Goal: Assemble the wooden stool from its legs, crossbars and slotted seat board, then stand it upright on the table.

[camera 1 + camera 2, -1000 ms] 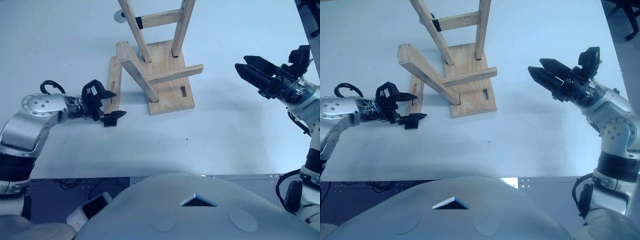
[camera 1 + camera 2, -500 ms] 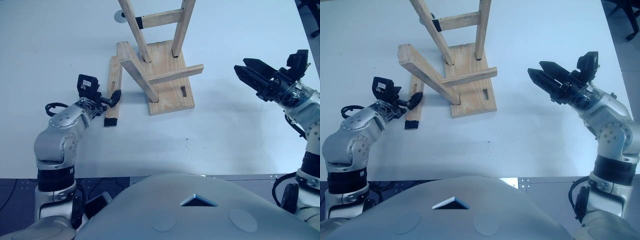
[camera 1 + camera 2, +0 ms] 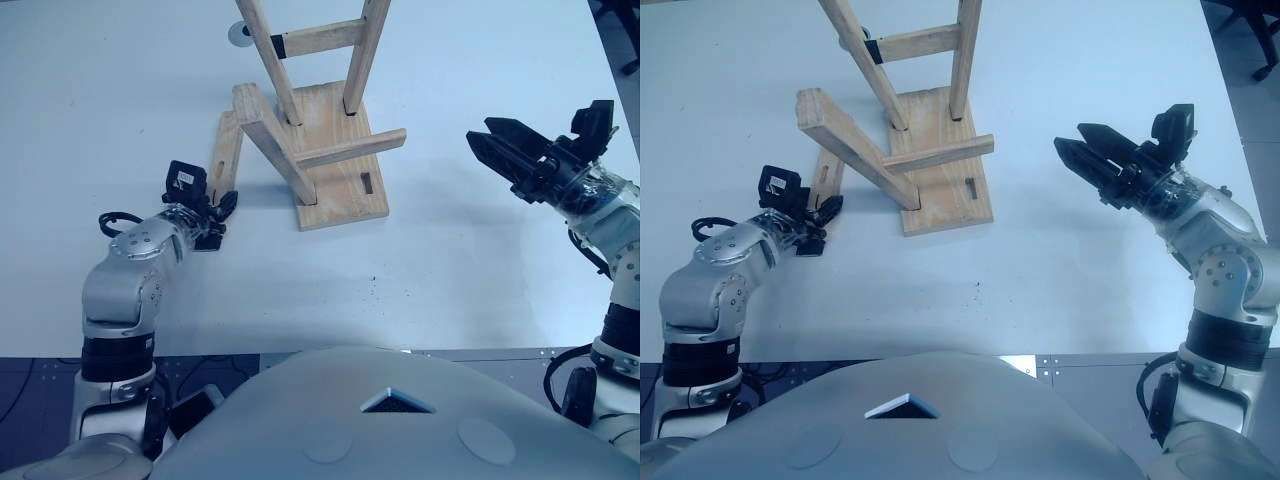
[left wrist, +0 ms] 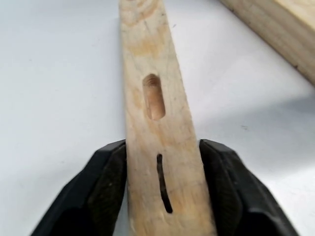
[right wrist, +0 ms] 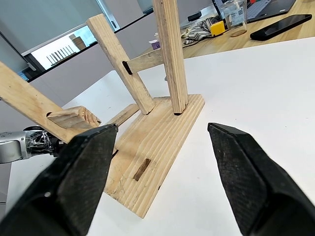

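The slotted seat board point(image 3: 335, 165) lies flat on the white table with three legs standing in it. Two far legs are joined by a crossbar point(image 3: 320, 38). A near leg point(image 3: 272, 140) leans toward me with a second crossbar point(image 3: 350, 148) on it. One slot point(image 3: 367, 183) in the board is empty. A loose leg point(image 3: 226, 150) lies on the table left of the board. My left gripper point(image 3: 214, 212) is shut on its near end, a finger point(image 4: 109, 169) pressing each side of the wood point(image 4: 157, 128). My right gripper point(image 3: 483, 135) hovers open to the right of the stool.
A small round disc point(image 3: 240, 32) lies on the table behind the stool. Bare tabletop point(image 3: 400, 270) stretches between the board and the table's near edge point(image 3: 330, 350). The right wrist view shows the seat board point(image 5: 157, 142) between my open fingers point(image 5: 83, 167).
My left arm swung in from the left, turned its gripper onto the near end of the loose leg and shut on it; that end shifted slightly left. The right gripper barely moved.
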Robot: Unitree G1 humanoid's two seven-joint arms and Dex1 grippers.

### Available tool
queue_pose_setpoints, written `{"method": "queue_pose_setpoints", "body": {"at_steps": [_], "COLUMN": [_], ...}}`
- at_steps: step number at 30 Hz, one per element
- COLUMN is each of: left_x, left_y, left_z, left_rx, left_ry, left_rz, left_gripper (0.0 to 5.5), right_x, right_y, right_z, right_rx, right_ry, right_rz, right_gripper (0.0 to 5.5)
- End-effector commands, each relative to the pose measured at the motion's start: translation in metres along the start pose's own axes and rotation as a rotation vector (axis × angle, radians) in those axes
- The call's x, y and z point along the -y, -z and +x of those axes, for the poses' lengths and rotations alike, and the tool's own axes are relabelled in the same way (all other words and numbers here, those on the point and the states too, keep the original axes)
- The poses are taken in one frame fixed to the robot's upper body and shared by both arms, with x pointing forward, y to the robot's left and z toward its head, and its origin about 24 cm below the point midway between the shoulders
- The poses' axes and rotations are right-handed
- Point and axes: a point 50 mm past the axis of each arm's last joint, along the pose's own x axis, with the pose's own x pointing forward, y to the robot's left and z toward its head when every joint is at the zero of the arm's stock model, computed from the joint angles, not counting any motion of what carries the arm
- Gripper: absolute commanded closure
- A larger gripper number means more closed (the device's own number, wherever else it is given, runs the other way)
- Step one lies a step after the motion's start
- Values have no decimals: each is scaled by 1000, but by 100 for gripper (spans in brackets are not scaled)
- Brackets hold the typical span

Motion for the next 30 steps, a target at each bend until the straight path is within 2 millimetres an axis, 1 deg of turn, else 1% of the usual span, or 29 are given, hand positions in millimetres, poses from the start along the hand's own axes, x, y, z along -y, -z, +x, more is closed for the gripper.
{"method": "queue_pose_setpoints", "body": {"at_steps": [1,4,5,6,7,8,9,10,11,12,13,14,15,16,17,18,19,21,22,25,30], "left_x": [-9,-15,-21,-32,-44,-53,-58,-59,-60,-58,-55,-48,-39,-27,-17,-5,4,20,24,30,36], "left_y": [14,9,-1,-21,-50,-81,-105,-130,-149,-168,-184,-197,-205,-212,-216,-219,-221,-224,-226,-227,-223], "left_z": [0,1,2,2,-1,-9,-18,-31,-43,-55,-65,-73,-79,-82,-83,-82,-80,-76,-74,-69,-70], "left_rx": [-74,-44,19,135,303,478,623,769,891,994,1064,1101,1104,1085,1058,1015,980,904,880,836,837], "left_ry": [-30,-54,-84,-126,-142,-128,-92,-16,58,179,302,463,612,763,879,991,1068,1205,1236,1288,1336], "left_rz": [1,-8,-24,-56,-81,-85,-80,-74,-65,-78,-91,-93,-96,-82,-65,-44,-23,19,32,60,66], "left_gripper": [345,345,345,346,346,346,346,346,346,346,346,346,347,347,347,347,347,347,347,347,347], "right_x": [1,2,2,4,6,9,11,12,12,9,5,-3,-13,-25,-37,-54,-69,-98,-106,-121,-132], "right_y": [-3,-4,-5,-8,-12,-16,-20,-26,-32,-43,-53,-67,-80,-95,-108,-122,-132,-143,-145,-148,-145], "right_z": [2,3,3,3,3,3,3,4,5,7,10,17,24,34,44,56,66,82,85,93,104], "right_rx": [17,21,27,39,56,71,82,98,117,149,182,219,251,292,327,370,395,410,406,405,403], "right_ry": [12,14,17,24,35,53,71,74,67,42,10,-44,-102,-178,-247,-340,-420,-594,-651,-733,-768], "right_rz": [-16,-19,-21,-24,-30,-46,-66,-85,-101,-100,-98,-109,-122,-134,-139,-143,-140,-110,-96,-54,-3], "right_gripper": [214,214,214,214,214,214,214,214,214,214,214,214,214,214,214,214,214,214,214,214,214]}}
